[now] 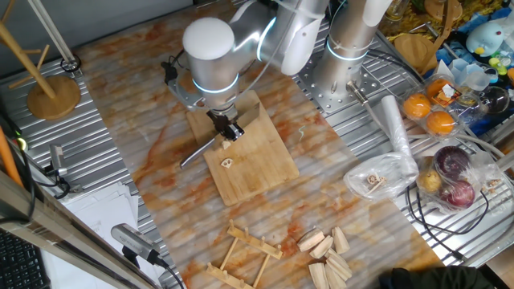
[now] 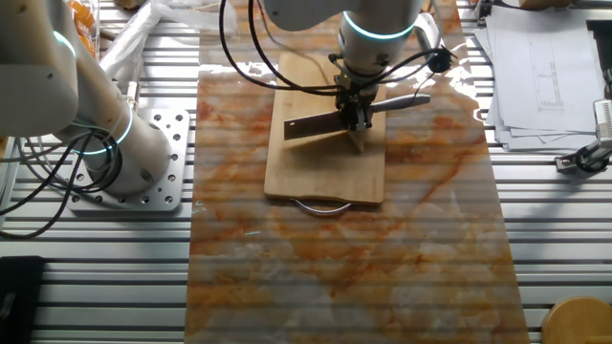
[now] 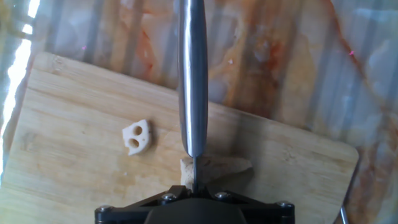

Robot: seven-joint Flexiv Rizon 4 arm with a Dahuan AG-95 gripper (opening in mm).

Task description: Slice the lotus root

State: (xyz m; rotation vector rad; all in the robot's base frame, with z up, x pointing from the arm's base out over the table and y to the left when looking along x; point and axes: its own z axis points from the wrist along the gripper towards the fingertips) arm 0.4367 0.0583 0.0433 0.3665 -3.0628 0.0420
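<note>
While gripping a knife [image 2: 335, 120] over the cutting board [image 1: 261, 164], poised mid-slice, going by the one cut piece already lying apart. Largest first: marbled worktop [image 1: 144, 112], carrying that wooden board near its middle. Next, arm [image 1: 210, 50] leaning over the board's far half, gripper [image 1: 227, 128] closed on the knife's blade just ahead of the handle, blade held level across the board in the other fixed view and edge-on in the hand view. Under the blade, remaining lotus root [image 3: 214, 168], a pale stub resting on the board, blade apparently touching or just above it — cannot tell which. Smaller still, one slice [image 3: 137, 137], cream with two holes, flat on the board just beside the knife and clear of the stub. Judged progress: one slice off at least, most of the root uncut, several more cuts wanted. As for containers: clear plastic bags [image 1: 377, 178] off to the side on the metal table, one with what looks like a pale holed piece inside, another with dark red round fruit [image 1: 454, 164]; oranges [image 1: 430, 112] in plastic wrap nearby. Pale wooden blocks [image 1: 325, 249] loose at the worktop's near edge, well apart from the board, in no container.
</note>
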